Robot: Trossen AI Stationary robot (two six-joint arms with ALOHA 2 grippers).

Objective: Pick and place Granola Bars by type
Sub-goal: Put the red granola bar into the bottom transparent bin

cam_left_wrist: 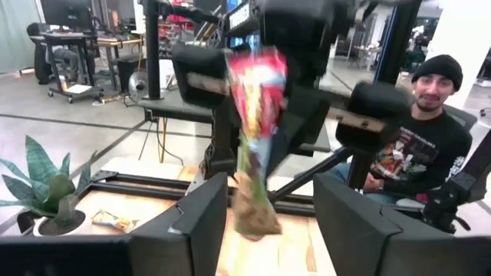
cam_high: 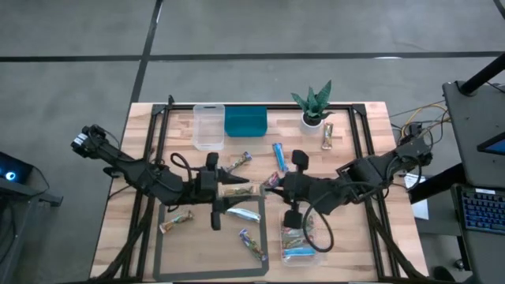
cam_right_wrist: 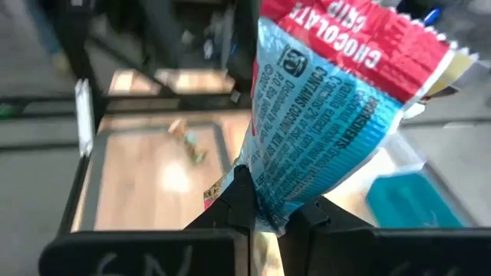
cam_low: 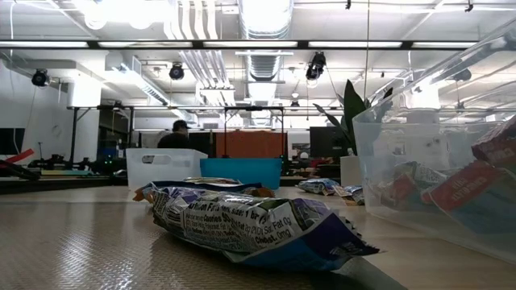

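My right jaws (cam_right_wrist: 265,218) pinch the bar (cam_right_wrist: 330,115) by its tail end; my left jaws (cam_left_wrist: 265,222) stand spread either side of it. Risk: thin grip, bar may slip or twist mid-handover. Below: loose bars (cam_high: 251,243) on counter (cam_high: 371,126), clear tub (cam_high: 304,244) just beside. Person (cam_left_wrist: 418,153) beyond.

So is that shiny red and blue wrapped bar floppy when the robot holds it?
Probably a bit floppy: the shiny red and blue wrapped bar is pinched at one end by the right gripper, and its crinkled wrapper bends. It likely weighs little. The glossy film might slip.
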